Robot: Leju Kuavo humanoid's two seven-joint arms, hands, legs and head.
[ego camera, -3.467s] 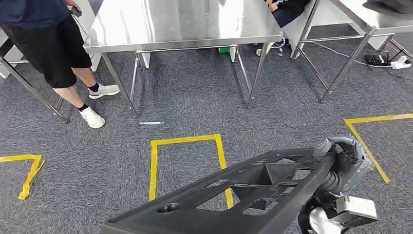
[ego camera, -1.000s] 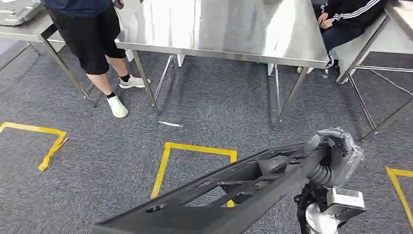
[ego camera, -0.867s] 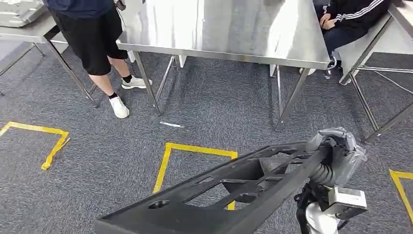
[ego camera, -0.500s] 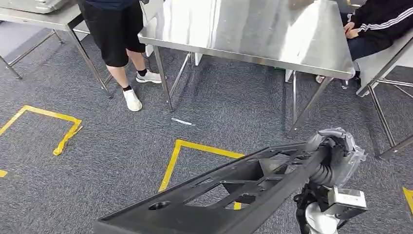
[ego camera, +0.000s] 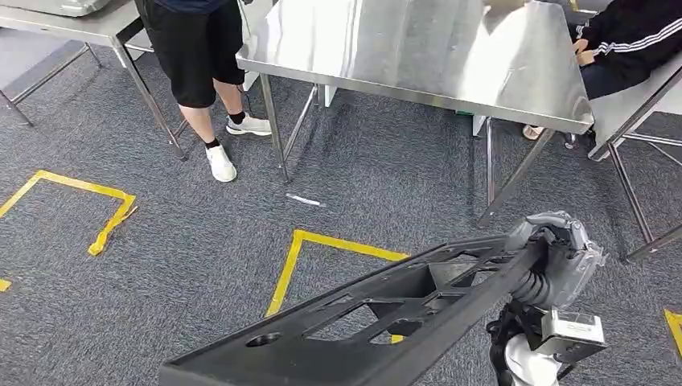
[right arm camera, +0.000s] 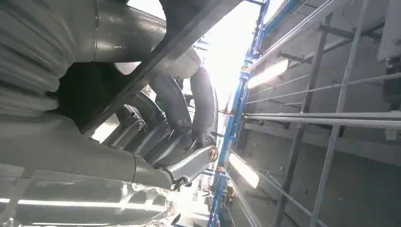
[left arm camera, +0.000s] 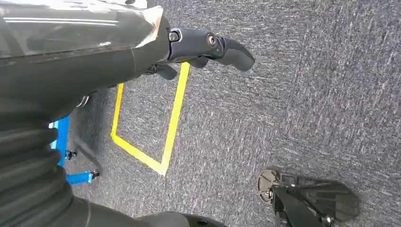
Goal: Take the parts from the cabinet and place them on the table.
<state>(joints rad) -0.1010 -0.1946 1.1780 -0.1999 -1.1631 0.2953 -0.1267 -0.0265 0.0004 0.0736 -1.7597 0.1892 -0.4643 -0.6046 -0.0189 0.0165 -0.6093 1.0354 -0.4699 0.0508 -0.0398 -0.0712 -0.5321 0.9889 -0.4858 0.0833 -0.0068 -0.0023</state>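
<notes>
A long black plastic part (ego camera: 378,314) with triangular cut-outs and a round hole runs slantwise across the lower head view. My right hand (ego camera: 555,257) grips its right end, and in the right wrist view the fingers (right arm camera: 189,104) curl around the part's dark edge (right arm camera: 189,28). The part's left end runs down to the picture's bottom edge. The steel table (ego camera: 418,48) stands ahead with a bare top. In the left wrist view my left hand (left arm camera: 203,47) hangs over the grey carpet with its fingers stretched out and nothing in them.
A person in black shorts (ego camera: 197,56) stands at the table's left corner and another person (ego camera: 635,32) sits at its right. More steel tables stand at the left (ego camera: 72,20) and right (ego camera: 635,96). Yellow tape squares (ego camera: 322,249) mark the carpet; a small white strip (ego camera: 304,199) lies there.
The whole picture has shifted: my view has turned left, so the table and the people sit further right. The part stays held in my right hand.
</notes>
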